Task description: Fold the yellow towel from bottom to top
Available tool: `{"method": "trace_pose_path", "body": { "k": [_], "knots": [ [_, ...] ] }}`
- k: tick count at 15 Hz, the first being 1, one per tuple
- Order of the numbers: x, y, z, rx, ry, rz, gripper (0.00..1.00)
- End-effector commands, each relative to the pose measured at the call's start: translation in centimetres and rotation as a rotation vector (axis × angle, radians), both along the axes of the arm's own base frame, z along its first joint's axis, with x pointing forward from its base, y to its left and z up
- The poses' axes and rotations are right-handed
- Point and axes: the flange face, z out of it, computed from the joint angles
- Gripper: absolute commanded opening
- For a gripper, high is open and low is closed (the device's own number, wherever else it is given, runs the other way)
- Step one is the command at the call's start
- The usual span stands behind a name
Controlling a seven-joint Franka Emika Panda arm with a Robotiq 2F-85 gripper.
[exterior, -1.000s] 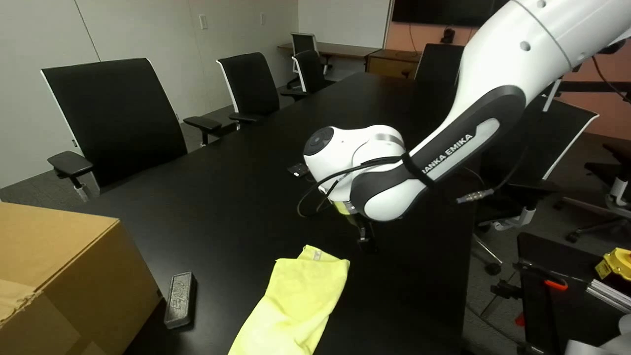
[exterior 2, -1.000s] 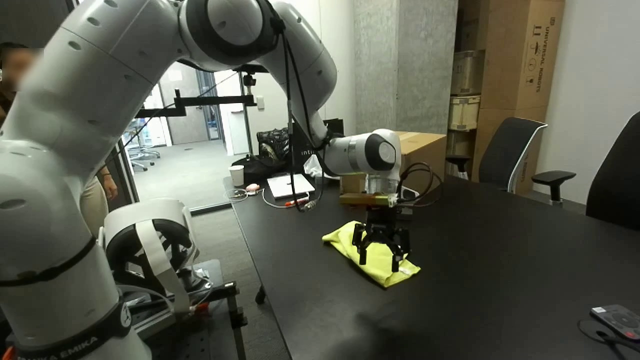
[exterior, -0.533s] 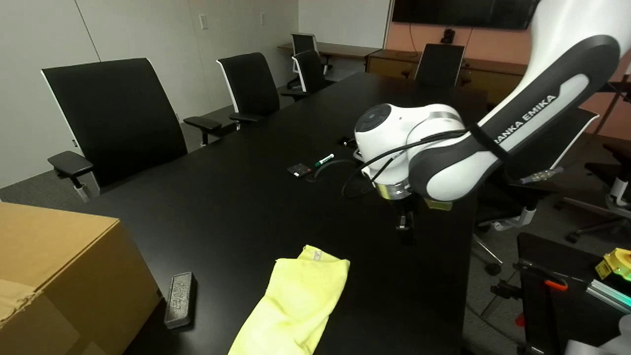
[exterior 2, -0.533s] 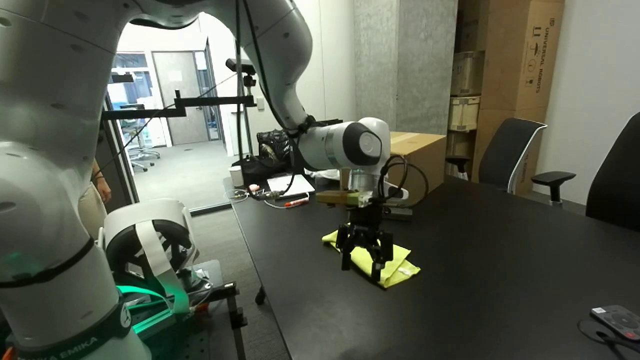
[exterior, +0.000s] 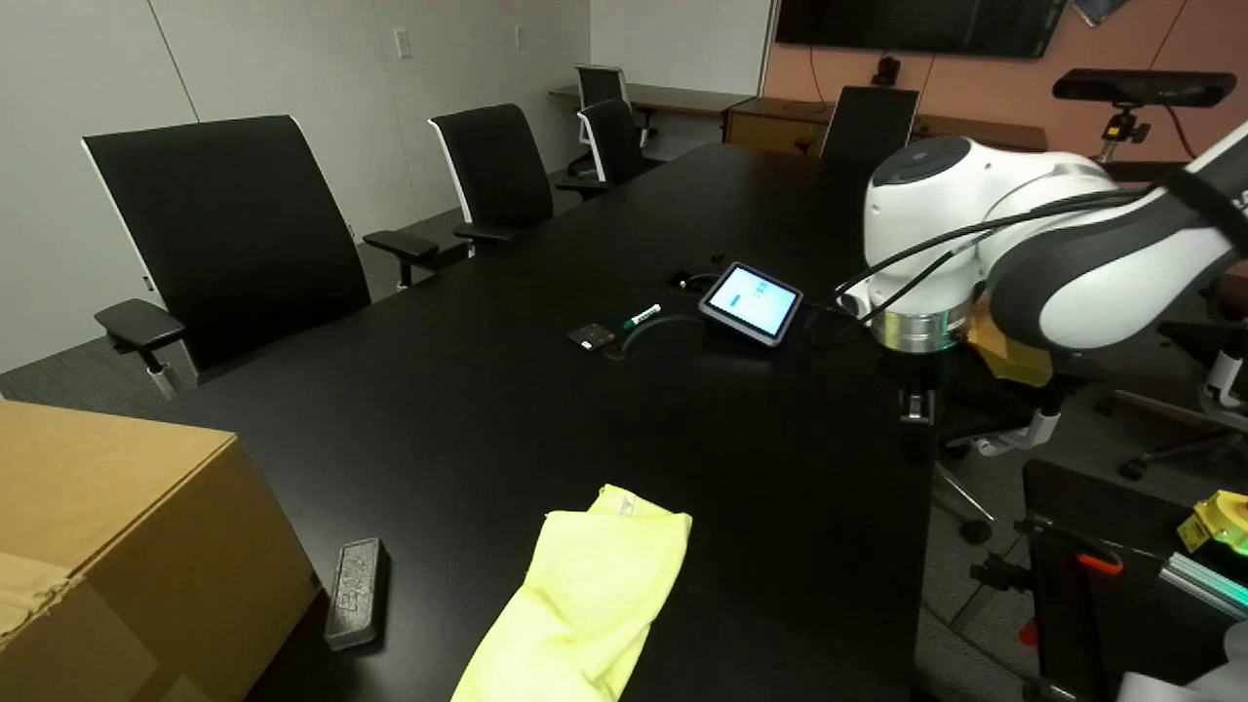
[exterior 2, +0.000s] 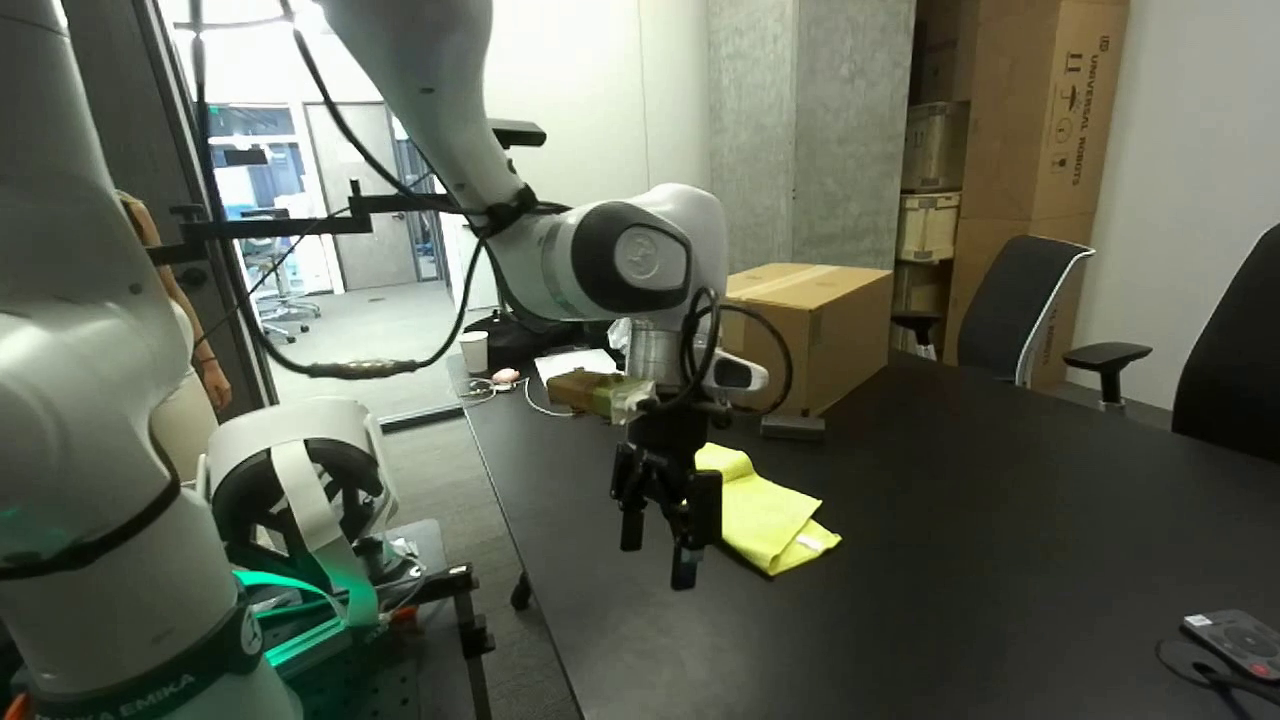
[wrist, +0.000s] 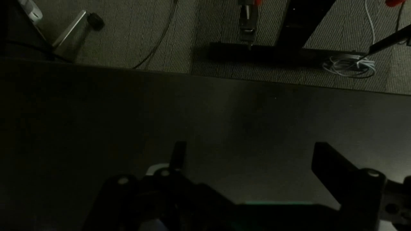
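Note:
The yellow towel [exterior: 585,595] lies on the black table as a long, layered strip, with a corner and a white tag sticking out at one end. It also shows in an exterior view [exterior 2: 765,510], partly hidden behind the gripper. My gripper [exterior 2: 658,550] is open and empty, raised above the table and apart from the towel. In an exterior view the gripper [exterior: 916,414] appears near the table's side edge, away from the towel. In the wrist view the jaws [wrist: 250,147] stand wide apart over dark table. The towel is out of the wrist view.
A cardboard box [exterior: 127,556] and a dark eraser [exterior: 356,595] stand beside the towel. A lit tablet [exterior: 751,302], a green marker [exterior: 643,316] and a small black device [exterior: 592,337] lie farther along the table. The table edge [wrist: 205,76] crosses the wrist view.
The arm and open gripper have moved away from the towel toward the table's side edge, on the robot's side. The towel has not moved. The tablet and marker are uncovered in an exterior view.

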Motion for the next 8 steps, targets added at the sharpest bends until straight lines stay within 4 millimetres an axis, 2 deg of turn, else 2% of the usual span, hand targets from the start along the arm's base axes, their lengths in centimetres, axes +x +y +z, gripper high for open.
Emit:
{"method": "trace_pose_path", "body": {
  "k": [1, 2, 5, 8],
  "knots": [
    [-4.0, -3.5, 4.5, 0.094, -0.096, -0.061, 1.00],
    [-1.9, -2.0, 2.0, 0.040, -0.032, -0.045, 1.00],
    [-3.4, -3.7, 4.2, 0.072, -0.076, -0.067, 1.00],
    [-3.8, -3.6, 4.2, 0.074, -0.076, -0.065, 1.00]
  ]
}}
